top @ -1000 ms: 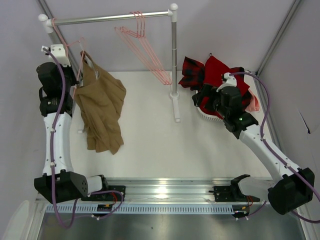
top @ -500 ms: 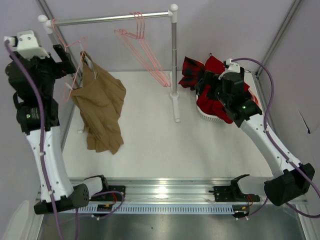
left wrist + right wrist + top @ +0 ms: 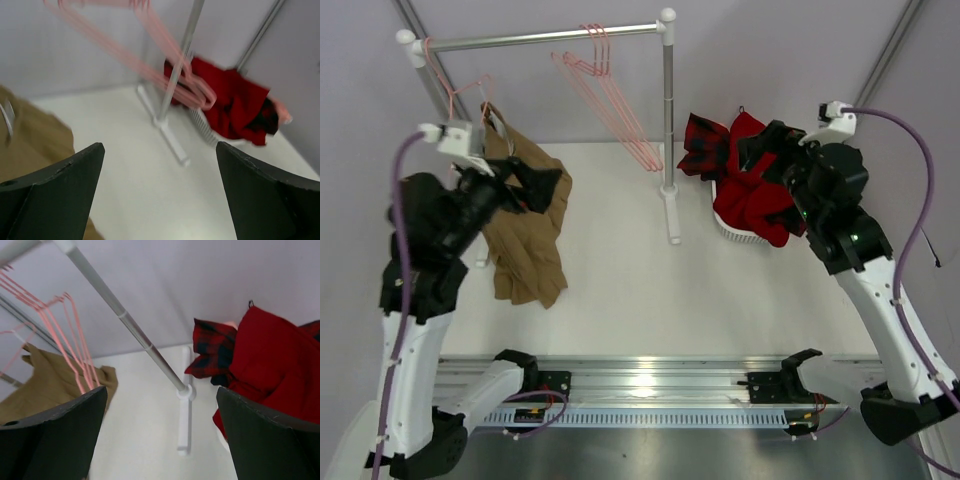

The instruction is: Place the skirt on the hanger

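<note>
**Both claws wide open, nothing held**

L claw (image 3: 538,183) is seen spread wide and empty, just beside the skirt (image 3: 528,235). R claw (image 3: 763,148) is likewise wide and empty, over the red cloth (image 3: 755,195). Skirt is hung below the hanger (image 3: 450,95) at the rail's (image 3: 540,37) left end, hem prob. on the table. How firmly it's attached can't be told. Risk: cloth could be snagged by an L finger as the arm is swung, & skirt dragged off or hanger knocked from rail.
</note>
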